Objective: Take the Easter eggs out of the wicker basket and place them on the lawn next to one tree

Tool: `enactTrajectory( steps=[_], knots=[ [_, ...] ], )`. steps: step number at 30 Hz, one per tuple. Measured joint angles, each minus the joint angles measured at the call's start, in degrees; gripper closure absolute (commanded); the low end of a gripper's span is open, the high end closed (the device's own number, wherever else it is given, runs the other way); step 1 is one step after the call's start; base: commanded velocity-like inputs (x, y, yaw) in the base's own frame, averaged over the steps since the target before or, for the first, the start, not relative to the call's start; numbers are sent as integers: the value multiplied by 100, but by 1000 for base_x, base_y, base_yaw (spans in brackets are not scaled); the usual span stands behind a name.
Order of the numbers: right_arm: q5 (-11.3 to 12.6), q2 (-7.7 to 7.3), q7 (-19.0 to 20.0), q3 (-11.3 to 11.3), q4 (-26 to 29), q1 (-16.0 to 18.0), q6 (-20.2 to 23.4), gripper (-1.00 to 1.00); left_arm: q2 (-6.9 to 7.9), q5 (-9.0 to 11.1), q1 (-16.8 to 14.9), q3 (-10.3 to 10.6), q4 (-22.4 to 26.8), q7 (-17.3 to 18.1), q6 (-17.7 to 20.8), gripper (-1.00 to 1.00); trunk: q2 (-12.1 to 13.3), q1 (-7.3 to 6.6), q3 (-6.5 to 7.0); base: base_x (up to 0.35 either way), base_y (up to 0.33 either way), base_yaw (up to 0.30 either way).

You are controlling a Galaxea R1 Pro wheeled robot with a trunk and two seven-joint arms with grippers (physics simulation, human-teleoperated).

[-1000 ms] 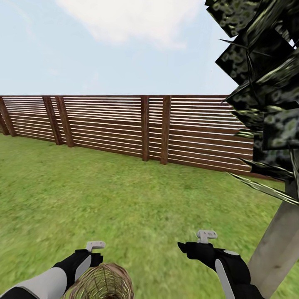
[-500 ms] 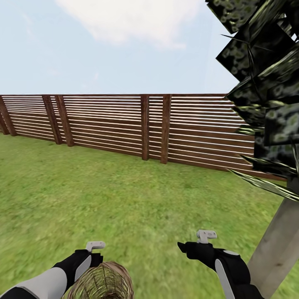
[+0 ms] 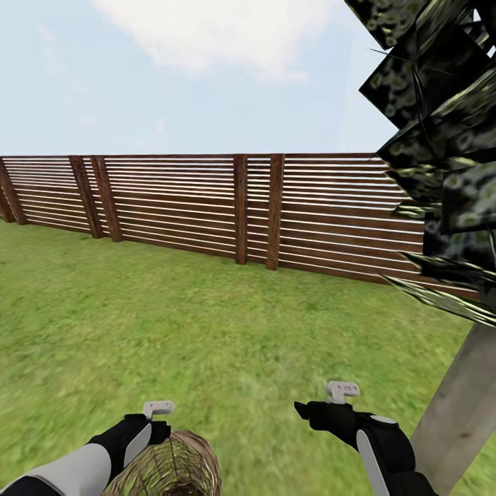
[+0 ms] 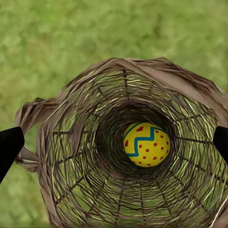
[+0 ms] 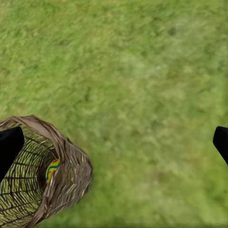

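The wicker basket [image 3: 172,468] sits on the lawn [image 3: 207,331] at the bottom of the head view, just beside my left gripper [image 3: 157,413]. The left wrist view looks straight down into the basket [image 4: 71,156]. A yellow Easter egg [image 4: 146,145] with a blue zigzag and red dots lies at its bottom; I cannot tell whether more eggs lie under it. My left gripper [image 4: 114,145] is open, its dark fingertips [image 4: 9,147] wide apart on either side of the basket. My right gripper [image 5: 114,142] is open over bare grass, with the basket [image 5: 61,166] off to one side.
The tree [image 3: 461,406] has a pale trunk rising at the right, close to my right arm, with dark blotched foliage [image 3: 441,138] overhead. A brown slatted fence [image 3: 207,207] closes the garden at the back. Open grass lies ahead between the arms and the fence.
In the head view the basket still shows its open mouth. The whole picture has shifted slightly. Both arms stay where they were.
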State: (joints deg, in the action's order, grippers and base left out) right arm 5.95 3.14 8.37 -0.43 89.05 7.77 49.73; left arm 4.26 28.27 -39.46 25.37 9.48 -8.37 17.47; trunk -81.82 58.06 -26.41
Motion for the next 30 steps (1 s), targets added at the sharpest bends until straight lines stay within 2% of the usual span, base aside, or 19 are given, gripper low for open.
enactTrajectory(
  steps=[8, 15, 30],
  knots=[
    [-13, 5, -11, 15, -65, 0, -20, -100, 5, 11, 10, 0, 0, -12, 0, -100, -321, 176, -144, 0, 0, 0],
    [-19, 9, -34, 211, -108, -1, -64, -100, 0, 13, 70, -1, 0, -15, -22, -100, -602, 329, -270, 0, 0, 0],
    [-15, 10, -8, 245, -120, -1, -88, -100, 0, 13, 150, -1, 0, -16, -69, -100, -1204, 659, -539, 0, 0, 0]
  ],
)
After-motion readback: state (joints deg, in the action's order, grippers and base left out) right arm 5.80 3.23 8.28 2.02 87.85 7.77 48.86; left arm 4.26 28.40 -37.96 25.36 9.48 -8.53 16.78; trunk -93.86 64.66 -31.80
